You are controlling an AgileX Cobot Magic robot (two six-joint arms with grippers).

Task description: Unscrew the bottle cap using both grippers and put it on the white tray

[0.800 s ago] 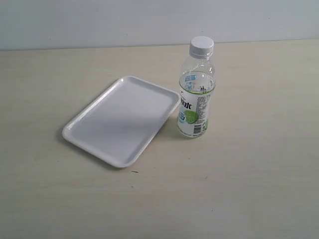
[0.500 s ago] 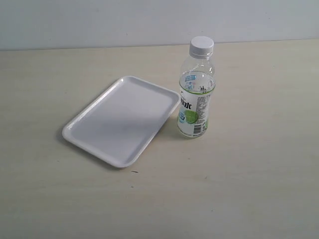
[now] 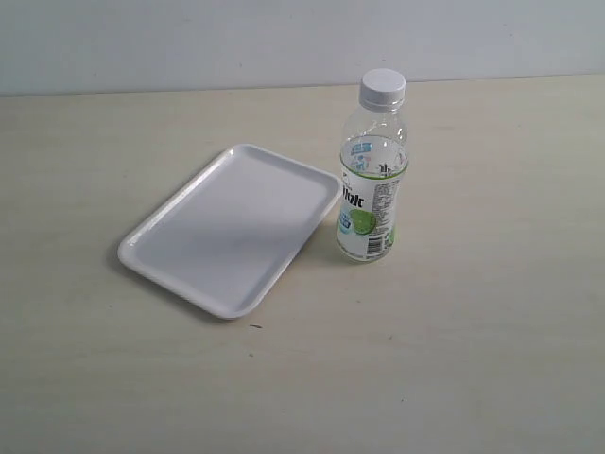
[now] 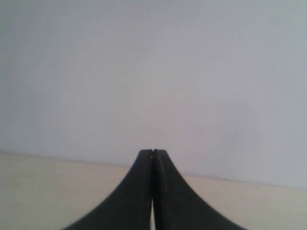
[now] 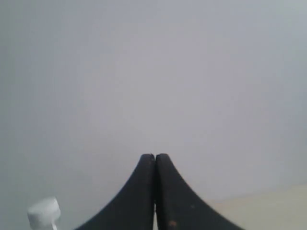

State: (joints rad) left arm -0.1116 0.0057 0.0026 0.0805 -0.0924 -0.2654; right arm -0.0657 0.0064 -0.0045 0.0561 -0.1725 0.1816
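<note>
Bottle cap sits on the neck of the upright bottle, well ahead of the right gripper, whose jaws are pressed together on nothing. The left gripper is likewise closed and empty. The white tray lies just beside the bottle, on the left gripper's side, flat on the table

my outside camera is bright and evenly lit, soft light from above, slightly grainy. the white tray shades to grey across its middle and throws a thin dark shadow on the table along its near edge. the bottle carries small glints. my wrist views are hazy: left gripper and right gripper are flat black, soft-edged; the bottle cap is blurred.
</note>
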